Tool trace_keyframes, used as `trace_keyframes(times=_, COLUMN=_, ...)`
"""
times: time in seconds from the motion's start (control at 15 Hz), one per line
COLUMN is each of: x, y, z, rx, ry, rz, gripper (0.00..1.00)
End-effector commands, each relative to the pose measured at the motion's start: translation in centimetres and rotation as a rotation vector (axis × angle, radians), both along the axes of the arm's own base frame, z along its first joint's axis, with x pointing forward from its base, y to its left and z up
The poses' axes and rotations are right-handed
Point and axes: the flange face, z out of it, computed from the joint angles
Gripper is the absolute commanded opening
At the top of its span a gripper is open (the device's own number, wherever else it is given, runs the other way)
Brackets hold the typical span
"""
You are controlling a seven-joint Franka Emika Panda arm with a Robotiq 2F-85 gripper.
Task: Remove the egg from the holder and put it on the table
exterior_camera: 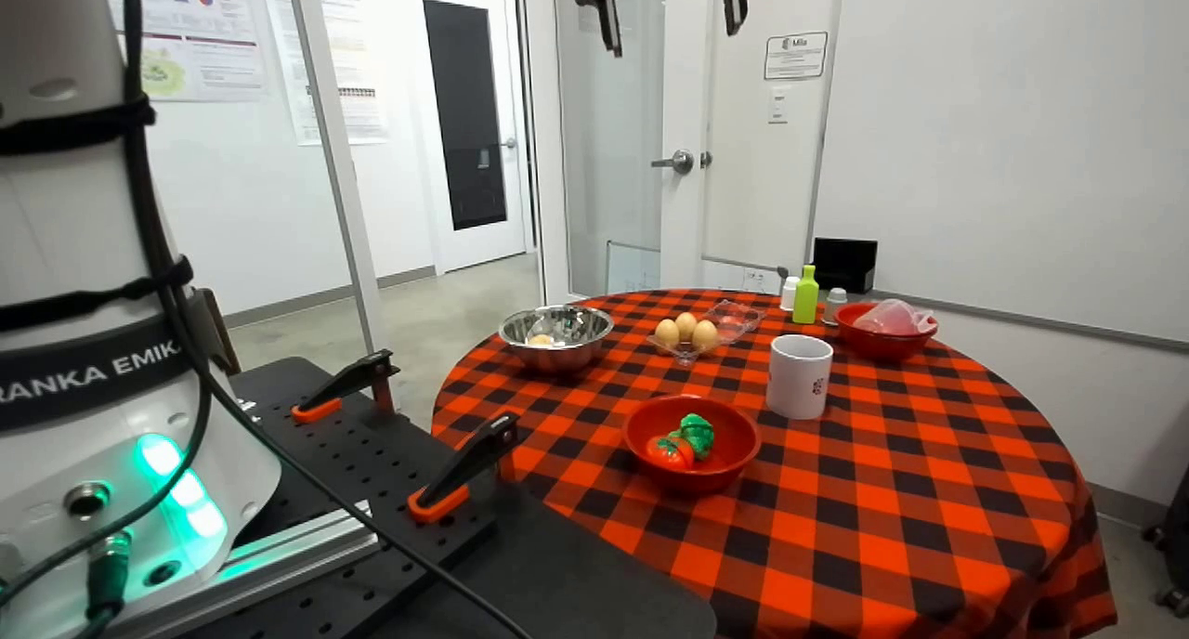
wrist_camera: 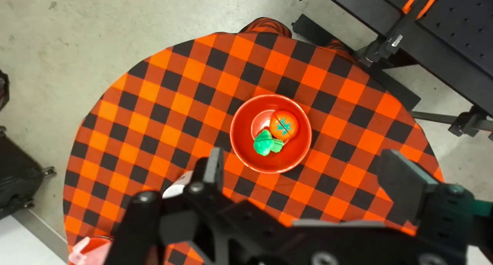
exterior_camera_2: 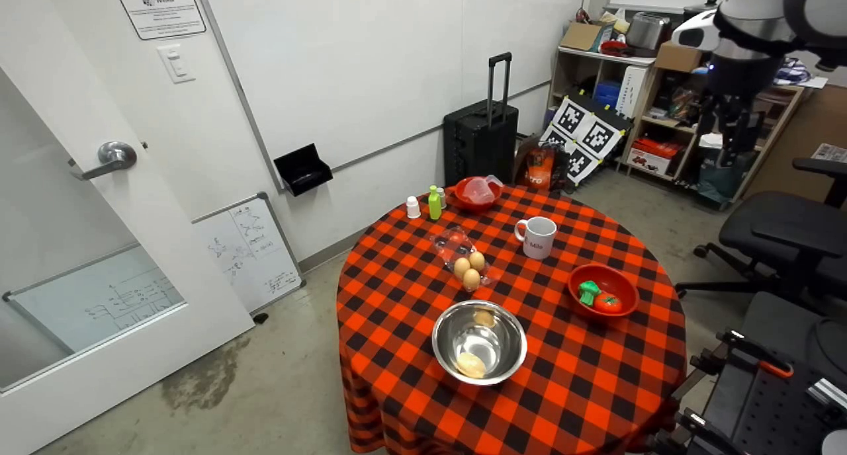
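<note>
Pincer (exterior_camera: 674, 43) spread wide, eggs (exterior_camera_2: 470, 278) sitting in the holder (exterior_camera_2: 454, 242)

So my pincer hangs well above the round table (exterior_camera: 910, 509), all red and black checks. Both halves stand far apart, and between them the wrist view shows a red bowl (wrist_camera: 242, 134) with a glossy round tomato (wrist_camera: 284, 125) and lumpy green broccoli (wrist_camera: 264, 142) in it.

For the rest, make the shiny steel bowl (exterior_camera_2: 452, 334) your clock centre in an exterior view. Holder's at about 12: thin, crinkly see-through plastic, three smooth tan ovals (the eggs) bunched at its 5 o'clock end. The steel bowl has a pale tan rounded piece (exterior_camera_2: 470, 365) inside; can't tell if that's an egg too. White mug (exterior_camera_2: 539, 240), plain cylinder, stands at 1, handle toward 9. Red bowl's at 2. Past the holder, between 11 and 12, a lime bottle (exterior_camera_2: 434, 204) with two white shakers (exterior_camera_2: 413, 207) near it, and at 12 a second red bowl (exterior_camera_2: 471, 207) holding a see-through pink thing (exterior_camera_2: 479, 191).
</note>
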Motion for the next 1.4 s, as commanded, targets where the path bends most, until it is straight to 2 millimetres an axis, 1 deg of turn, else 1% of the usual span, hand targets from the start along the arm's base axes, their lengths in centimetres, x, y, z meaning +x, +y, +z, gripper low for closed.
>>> trace_keyframes(times=0.0, x=5.2, y=-0.1, z=-1.8, rx=-0.010, ry=0.070, rz=0.187, gripper=1.00)
trace_keyframes(times=0.13, x=7.5, y=0.4, z=-3.1, rx=-0.009, ry=0.098, rz=0.281, gripper=1.00)
trace_keyframes(times=0.33, x=10.7, y=1.3, z=-5.7, rx=-0.008, ry=0.128, rz=0.399, gripper=1.00)
trace_keyframes(times=0.6, x=14.3, y=2.6, z=-9.1, rx=0.008, ry=0.140, rz=0.512, gripper=1.00)
trace_keyframes(times=0.8, x=16.5, y=3.3, z=-11.8, rx=0.023, ry=0.105, rz=0.570, gripper=1.00)
trace_keyframes(times=1.0, x=18.8, y=4.0, z=-14.9, rx=0.060, ry=0.060, rz=0.592, gripper=1.00)
trace_keyframes(times=1.33, x=22.3, y=4.5, z=-19.7, rx=0.130, ry=0.028, rz=0.660, gripper=1.00)
